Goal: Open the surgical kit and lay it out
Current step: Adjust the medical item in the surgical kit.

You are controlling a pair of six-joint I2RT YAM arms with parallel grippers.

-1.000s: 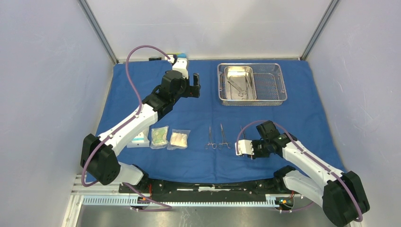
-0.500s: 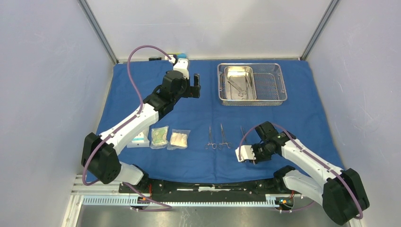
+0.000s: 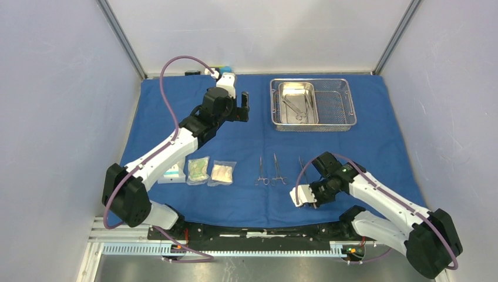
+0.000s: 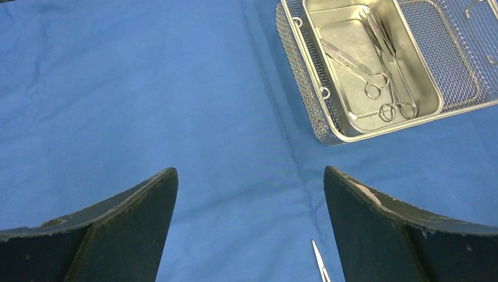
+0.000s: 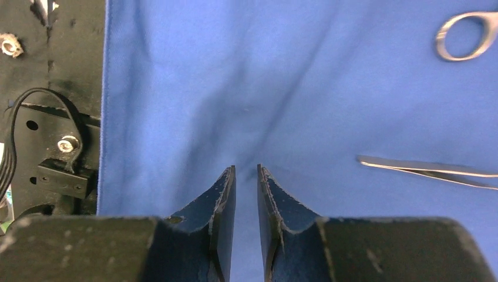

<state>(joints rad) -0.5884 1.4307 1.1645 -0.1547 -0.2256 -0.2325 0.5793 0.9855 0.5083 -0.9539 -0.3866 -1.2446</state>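
The blue cloth wrap (image 3: 176, 111) lies spread flat. At its back right stands the steel mesh tray (image 3: 354, 111), and its inner pan (image 3: 296, 88) holds slim instruments (image 4: 382, 88). Two scissor-like instruments (image 3: 262, 171) (image 3: 277, 170) lie side by side at front centre. A thin one (image 3: 301, 165) lies just right of them, and it also shows in the right wrist view (image 5: 428, 170). Two clear packets (image 3: 198, 169) and a white box lie at front left. My left gripper (image 4: 251, 173) hangs wide open and empty above the cloth, left of the tray. Low over the cloth near its front edge, my right gripper (image 5: 246, 170) has a narrow gap and holds nothing.
The black base rail (image 5: 53, 117) runs just beyond the cloth's front edge, close to my right gripper. Grey enclosure walls (image 3: 59, 88) stand on the left, right and back. A purple cable (image 3: 167, 106) loops over the left arm.
My right gripper has slid toward the near edge, away from the thin instrument, its jaws narrowing a little. The left arm has barely moved.
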